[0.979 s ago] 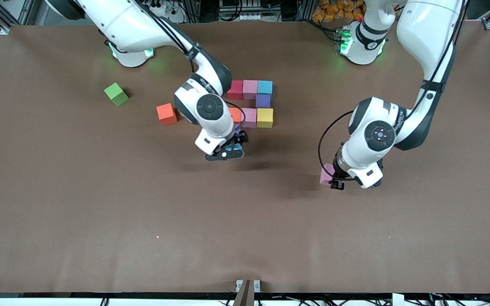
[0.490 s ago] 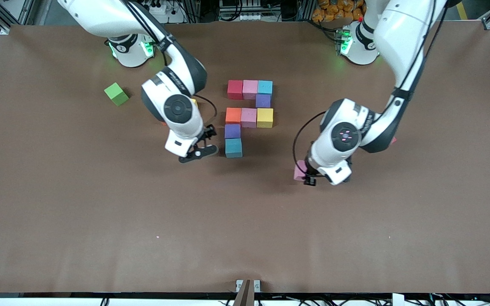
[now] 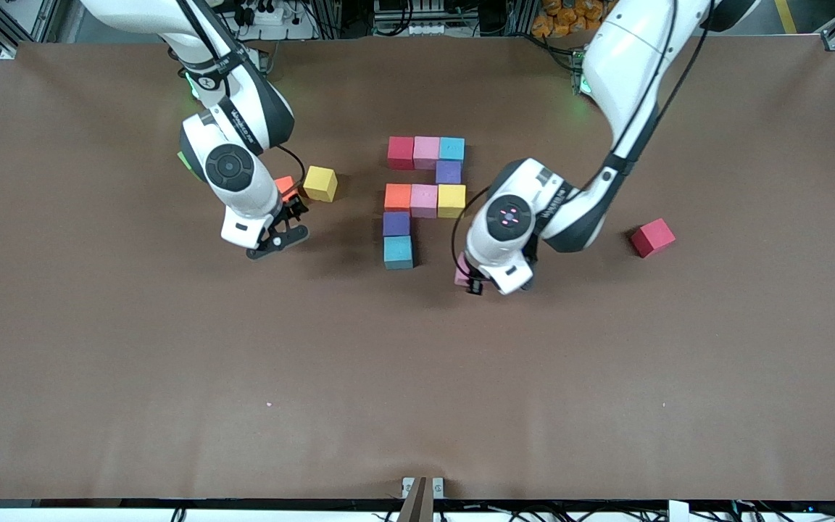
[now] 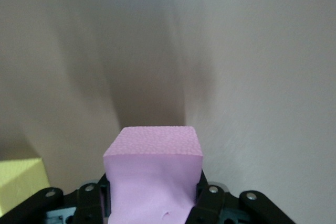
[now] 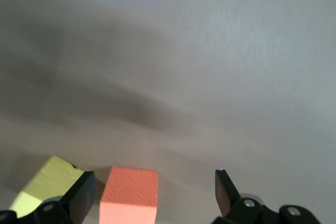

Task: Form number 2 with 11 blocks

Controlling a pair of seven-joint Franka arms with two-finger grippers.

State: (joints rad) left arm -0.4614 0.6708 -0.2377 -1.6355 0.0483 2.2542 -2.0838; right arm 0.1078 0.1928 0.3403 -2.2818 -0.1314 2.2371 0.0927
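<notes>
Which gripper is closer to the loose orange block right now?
Right. The open right gripper is near the orange block, still well above the table. The left gripper, shut on a pink block, is over the table beside the teal block.

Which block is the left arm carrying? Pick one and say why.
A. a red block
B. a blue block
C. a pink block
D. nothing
C: in the left wrist view the left gripper has its jaws shut on a pink block, and in the front view it shows at that gripper beside the blue block of the number 2.
</notes>
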